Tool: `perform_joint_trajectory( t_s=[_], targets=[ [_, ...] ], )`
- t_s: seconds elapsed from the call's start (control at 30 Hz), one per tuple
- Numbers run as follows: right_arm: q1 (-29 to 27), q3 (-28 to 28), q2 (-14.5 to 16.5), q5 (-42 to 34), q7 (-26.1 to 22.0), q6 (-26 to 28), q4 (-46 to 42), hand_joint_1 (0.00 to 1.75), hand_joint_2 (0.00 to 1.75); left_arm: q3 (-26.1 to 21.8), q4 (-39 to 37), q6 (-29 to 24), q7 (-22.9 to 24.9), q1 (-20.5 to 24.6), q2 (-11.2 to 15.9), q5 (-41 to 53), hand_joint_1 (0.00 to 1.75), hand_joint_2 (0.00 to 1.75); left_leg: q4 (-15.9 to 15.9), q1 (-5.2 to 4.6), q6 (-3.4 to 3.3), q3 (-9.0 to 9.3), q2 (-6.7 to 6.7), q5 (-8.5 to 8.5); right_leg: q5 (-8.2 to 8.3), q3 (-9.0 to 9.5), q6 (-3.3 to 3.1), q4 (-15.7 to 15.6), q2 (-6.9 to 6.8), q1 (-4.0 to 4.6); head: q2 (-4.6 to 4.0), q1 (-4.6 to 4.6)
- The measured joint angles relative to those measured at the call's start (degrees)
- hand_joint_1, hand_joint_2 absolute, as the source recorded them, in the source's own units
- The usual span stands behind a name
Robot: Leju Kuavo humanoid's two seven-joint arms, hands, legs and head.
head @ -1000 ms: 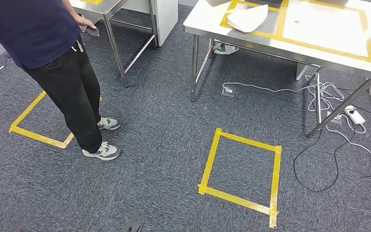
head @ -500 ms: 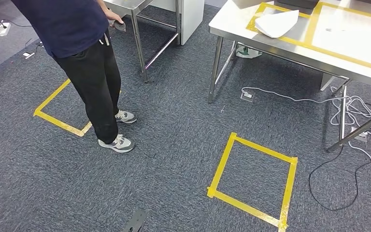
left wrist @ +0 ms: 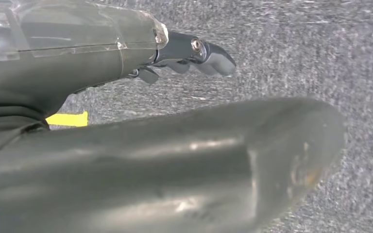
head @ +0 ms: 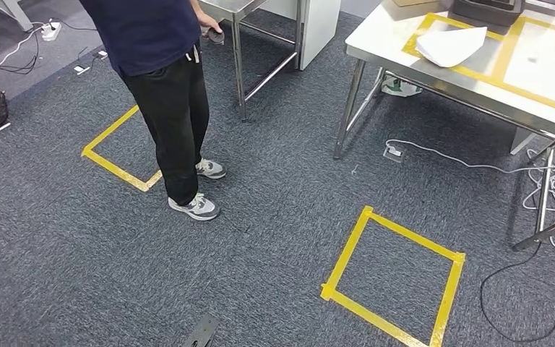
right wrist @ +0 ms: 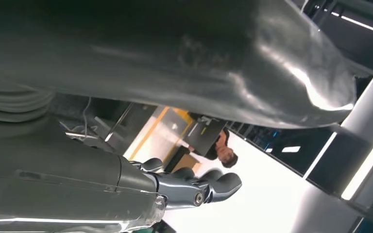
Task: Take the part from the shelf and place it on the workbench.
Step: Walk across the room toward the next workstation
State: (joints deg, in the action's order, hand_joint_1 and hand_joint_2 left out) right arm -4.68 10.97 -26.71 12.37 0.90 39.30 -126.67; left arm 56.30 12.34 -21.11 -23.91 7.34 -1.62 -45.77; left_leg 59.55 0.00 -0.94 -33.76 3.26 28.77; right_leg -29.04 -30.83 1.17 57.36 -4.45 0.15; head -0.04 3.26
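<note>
The workbench (head: 376, 52), a pale metal-legged table marked with yellow tape, stands at the upper right of the head view. On it lie a white folded sheet (head: 452, 45) and a dark box (head: 488, 9) at the far edge. My left hand (left wrist: 175, 155) hangs over grey carpet, its thumb apart from the dark fingers (left wrist: 209, 56), with nothing in it. My right hand (right wrist: 184, 63) is also empty, and its fingers (right wrist: 209, 187) are spread away from the thumb.
A person in a dark blue top and black trousers (head: 170, 94) stands at the left with a small dark object (head: 215, 32) in one hand. Yellow tape squares mark the carpet ahead (head: 347, 253) and behind the person (head: 112, 155). Cables (head: 549, 181) trail under the workbench.
The whole picture has slid to the right, so the camera has turned left. The workbench now lies nearer the right edge and more floor shows at the left.
</note>
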Motion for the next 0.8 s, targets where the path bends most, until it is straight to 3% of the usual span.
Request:
perform_joint_trajectory(
  t_s=[0.07, 0.1, 0.2, 0.23, 0.27, 0.3, 0.37, 0.4, 0.47, 0.53, 0.6, 0.67, 0.73, 0.77, 0.8],
  targets=[
    [0.04, -0.01, -0.02, 0.13, 0.0, -0.08, -0.01, 0.0, 0.0, 0.0, 0.0, 0.0, 0.01, -0.04, 0.0, 0.0, 0.0, 0.0, -0.11, 0.19, -0.59, -0.13, -1.06, -0.3, -1.0, -0.19, 0.54, 0.87, 0.51, -0.18, 0.0, -0.05],
    [0.04, -0.01, -0.05, 0.19, 0.01, -0.13, -0.01, 0.0, 0.0, 0.0, 0.0, 0.0, 0.0, -0.01, -0.03, 0.0, 0.0, 0.0, -0.16, 0.34, -0.85, -0.17, -1.58, -0.46, -2.43, -0.9, 0.88, 2.77, 1.43, -0.27, 0.0, -0.11],
    [0.01, 0.01, -0.12, 0.35, 0.15, -0.21, 0.05, 0.0, 0.0, 0.0, 0.0, 0.0, -0.01, 0.0, -0.13, -0.01, 0.0, 0.0, -0.15, 0.45, -1.24, -0.41, -3.19, -0.72, -7.99, -5.31, 1.51, 13.23, 3.76, -0.52, 0.0, -0.28],
    [-0.01, 0.02, -0.11, 0.39, 0.22, -0.22, 0.1, 0.0, 0.0, 0.0, -0.01, 0.0, -0.01, -0.04, -0.12, -0.02, 0.0, 0.0, -0.14, 0.44, -1.28, -0.44, -3.76, -0.77, -8.6, -6.38, 1.5, 15.61, 3.92, -0.54, 0.0, -0.3],
    [-0.01, 0.03, -0.11, 0.44, 0.31, -0.22, 0.16, 0.0, 0.0, 0.0, -0.01, 0.0, -0.01, -0.07, -0.1, -0.03, 0.0, 0.0, -0.14, 0.43, -1.28, -0.43, -4.41, -0.81, -8.03, -6.58, 1.38, 16.04, 4.03, -0.55, 0.0, -0.29],
    [0.0, 0.02, -0.11, 0.47, 0.38, -0.22, 0.22, 0.0, 0.0, 0.0, -0.02, 0.0, -0.01, -0.09, -0.1, -0.04, 0.0, 0.0, -0.13, 0.43, -1.24, -0.37, -5.04, -0.86, -6.37, -5.73, 1.15, 14.2, 4.26, -0.54, 0.0, -0.3],
    [0.07, 0.01, -0.16, 0.57, 0.45, -0.22, 0.29, 0.0, 0.0, 0.0, -0.02, 0.0, -0.01, -0.06, -0.16, -0.04, 0.0, 0.0, -0.14, 0.47, -1.05, -0.25, -6.29, -0.98, -2.06, -2.13, 0.43, 6.45, 6.1, -0.55, 0.0, -0.29],
    [0.08, 0.01, -0.21, 0.63, 0.46, -0.22, 0.29, 0.0, 0.0, 0.0, -0.02, 0.0, -0.01, 0.0, -0.21, -0.04, 0.0, 0.0, -0.11, 0.51, -0.85, -0.37, -6.87, -1.09, -0.77, -0.64, 0.07, 3.06, 7.28, -0.56, 0.0, -0.27],
    [0.18, 0.01, -0.37, 0.72, 0.48, -0.27, 0.29, 0.0, 0.0, 0.0, -0.01, 0.0, -0.01, 0.02, -0.31, -0.04, 0.0, 0.0, -0.12, 0.75, -0.15, -0.99, -7.92, -1.48, -0.37, 0.49, -0.4, 0.03, 8.56, -0.46, 0.0, -0.31],
    [0.32, 0.01, -0.46, 0.75, 0.48, -0.31, 0.3, 0.0, 0.0, 0.01, 0.0, 0.0, -0.01, -0.08, -0.34, -0.05, 0.0, 0.0, -0.26, 0.93, 0.64, -1.47, -8.68, -1.85, -0.1, 0.54, -0.7, -0.75, 7.43, -0.41, 0.0, -0.38],
    [0.47, 0.02, -0.44, 0.77, 0.48, -0.33, 0.28, 0.0, 0.0, 0.02, -0.01, 0.0, -0.01, -0.11, -0.3, -0.06, 0.0, 0.0, 1.3, 0.68, 1.15, -2.37, -6.47, -0.49, 0.55, 0.88, -1.16, -1.75, 6.08, -0.55, 0.0, -0.09],
    [0.51, 0.05, -0.4, 0.77, 0.48, -0.36, 0.3, 0.0, 0.0, 0.03, -0.02, 0.0, -0.01, -0.06, -0.25, -0.07, 0.0, 0.0, 7.03, 0.5, 1.52, -5.02, -3.57, 3.1, 0.86, 1.04, -1.45, -2.23, 4.71, -0.55, 0.0, 0.21],
    [0.48, 0.11, -0.36, 0.75, 0.48, -0.37, 0.33, 0.0, 0.0, 0.04, -0.02, 0.0, 0.0, -0.1, -0.23, -0.07, 0.0, 0.0, 13.35, 0.62, 1.91, -7.84, -3.13, 5.72, 0.83, 0.99, -1.48, -2.15, 3.31, -0.48, 0.0, 0.24],
    [0.49, 0.15, -0.32, 0.75, 0.48, -0.38, 0.34, 0.0, 0.0, 0.05, -0.02, 0.0, 0.01, -0.13, -0.22, -0.07, 0.0, 0.0, 14.34, 0.64, 2.03, -8.18, -3.11, 5.61, 0.79, 0.99, -1.44, -2.1, 2.65, -0.46, 0.0, 0.24],
    [0.5, 0.16, -0.29, 0.75, 0.48, -0.38, 0.34, 0.0, 0.0, 0.06, -0.02, 0.0, 0.02, -0.15, -0.2, -0.07, 0.0, 0.0, 13.09, 0.63, 2.07, -7.37, -2.94, 4.45, 0.71, 1.01, -1.35, -2.01, 2.05, -0.46, 0.0, 0.25]
  ],
)
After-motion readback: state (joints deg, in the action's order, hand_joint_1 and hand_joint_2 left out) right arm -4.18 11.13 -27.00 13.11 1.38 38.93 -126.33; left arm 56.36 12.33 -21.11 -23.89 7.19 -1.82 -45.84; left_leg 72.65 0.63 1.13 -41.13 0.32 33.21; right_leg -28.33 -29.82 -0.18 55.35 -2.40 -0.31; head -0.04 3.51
